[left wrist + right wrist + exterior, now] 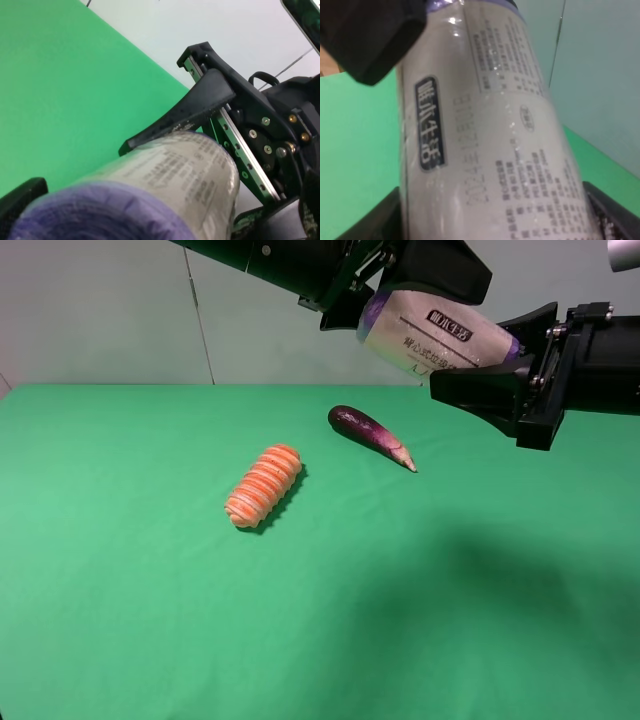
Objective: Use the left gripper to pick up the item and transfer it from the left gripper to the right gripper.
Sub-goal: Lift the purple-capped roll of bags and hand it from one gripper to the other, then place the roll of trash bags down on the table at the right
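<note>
Right end effector [480, 355] clamps the item [432, 335]; left end effector [400, 295] open (jaws visible); slack grip risks a drop.

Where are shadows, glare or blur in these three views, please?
Exterior high view: even light; a broad soft shadow on the green table at lower right, small ones beside the roll and eggplant. Left wrist view: the purple top of the can, near the lens, is blurred. Right wrist view: the can fills the frame, print soft, small glare spots.
</note>
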`<action>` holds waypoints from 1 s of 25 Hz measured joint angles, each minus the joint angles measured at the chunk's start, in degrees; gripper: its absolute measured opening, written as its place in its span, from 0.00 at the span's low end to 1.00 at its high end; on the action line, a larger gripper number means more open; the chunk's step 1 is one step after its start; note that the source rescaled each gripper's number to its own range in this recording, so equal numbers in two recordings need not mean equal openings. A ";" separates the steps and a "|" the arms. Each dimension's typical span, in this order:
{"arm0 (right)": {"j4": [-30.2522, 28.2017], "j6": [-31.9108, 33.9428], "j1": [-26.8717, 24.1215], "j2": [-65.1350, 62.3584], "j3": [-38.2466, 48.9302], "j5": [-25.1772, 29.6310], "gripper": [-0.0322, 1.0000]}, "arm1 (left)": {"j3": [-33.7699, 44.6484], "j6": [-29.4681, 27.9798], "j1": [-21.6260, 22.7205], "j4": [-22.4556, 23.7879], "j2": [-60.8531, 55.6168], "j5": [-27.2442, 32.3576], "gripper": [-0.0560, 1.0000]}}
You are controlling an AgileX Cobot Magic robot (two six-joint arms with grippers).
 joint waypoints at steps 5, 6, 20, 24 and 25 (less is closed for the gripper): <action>0.00 -0.14 0.00 0.00 0.00 0.04 0.09 | 0.00 0.00 0.00 -0.02 0.00 -0.11 1.00; 0.00 -0.14 0.00 0.00 0.00 0.06 0.09 | 0.00 0.00 0.22 -0.02 0.00 -0.16 1.00; -0.26 -0.14 0.00 0.00 0.00 0.06 0.05 | 0.00 -5.25 8.36 4.79 -0.06 6.22 1.00; -0.35 -0.14 0.00 0.00 0.00 0.06 0.05 | 0.00 -6.90 9.65 9.04 -0.74 7.81 1.00; -0.35 -0.14 0.00 0.00 0.00 0.06 0.05 | 0.00 -7.29 9.99 10.49 -1.37 8.25 1.00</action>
